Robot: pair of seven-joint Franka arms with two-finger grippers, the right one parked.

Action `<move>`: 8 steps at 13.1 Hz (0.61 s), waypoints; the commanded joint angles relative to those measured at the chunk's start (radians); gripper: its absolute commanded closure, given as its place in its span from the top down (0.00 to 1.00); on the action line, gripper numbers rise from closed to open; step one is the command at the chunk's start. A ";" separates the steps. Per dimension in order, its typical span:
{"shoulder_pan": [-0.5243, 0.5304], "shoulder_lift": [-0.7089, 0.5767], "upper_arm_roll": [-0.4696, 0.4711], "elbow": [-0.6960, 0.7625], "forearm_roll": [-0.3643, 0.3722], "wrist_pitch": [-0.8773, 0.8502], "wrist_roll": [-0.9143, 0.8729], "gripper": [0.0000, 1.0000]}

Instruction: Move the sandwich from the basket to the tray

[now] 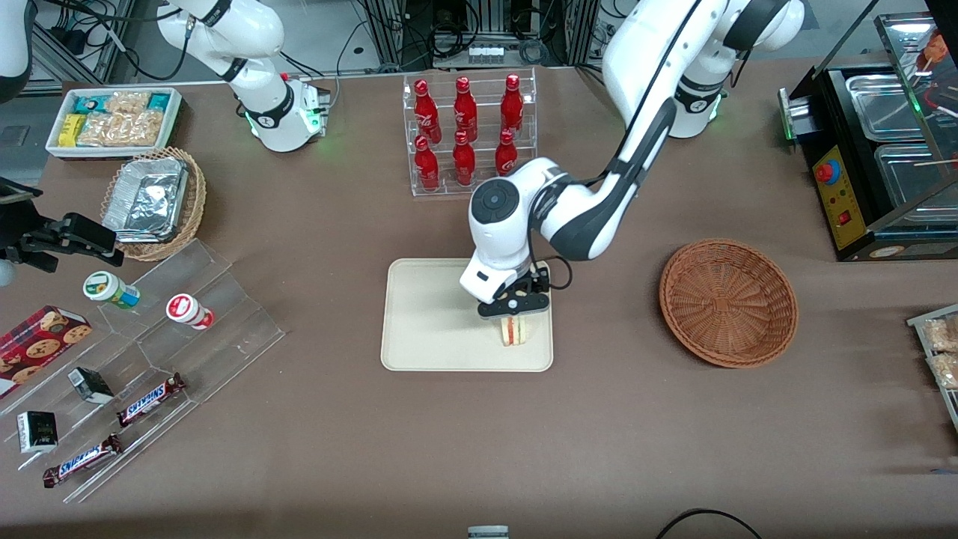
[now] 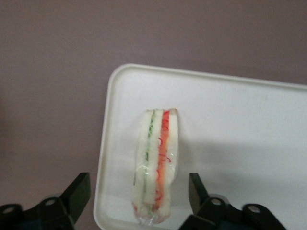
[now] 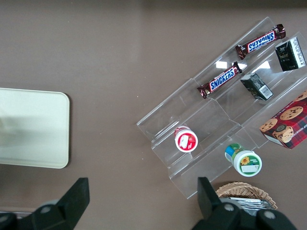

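The jaws of the left gripper (image 2: 139, 199) stand wide apart, gripping nothing. Between them, clear of both fingers (image 2: 76, 194), the wrapped sandwich (image 2: 156, 165) stands on its edge on the tray (image 2: 249, 124), close to one end. The basket (image 1: 728, 301) sits well apart on the worktop (image 1: 479, 449), toward the working arm's end.
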 commanded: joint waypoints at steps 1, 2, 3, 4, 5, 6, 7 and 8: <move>0.059 -0.146 -0.001 -0.024 -0.002 -0.113 -0.014 1.00; 0.074 -0.187 -0.001 -0.024 -0.011 -0.162 -0.012 1.00; 0.100 -0.227 -0.001 -0.024 -0.013 -0.209 0.001 1.00; 0.132 -0.263 -0.001 -0.027 -0.014 -0.246 0.006 1.00; 0.157 -0.290 -0.001 -0.029 -0.016 -0.272 0.029 1.00; 0.178 -0.313 -0.001 -0.030 -0.024 -0.306 0.078 1.00; 0.213 -0.335 -0.001 -0.030 -0.053 -0.343 0.131 1.00; 0.249 -0.361 -0.001 -0.037 -0.076 -0.370 0.194 1.00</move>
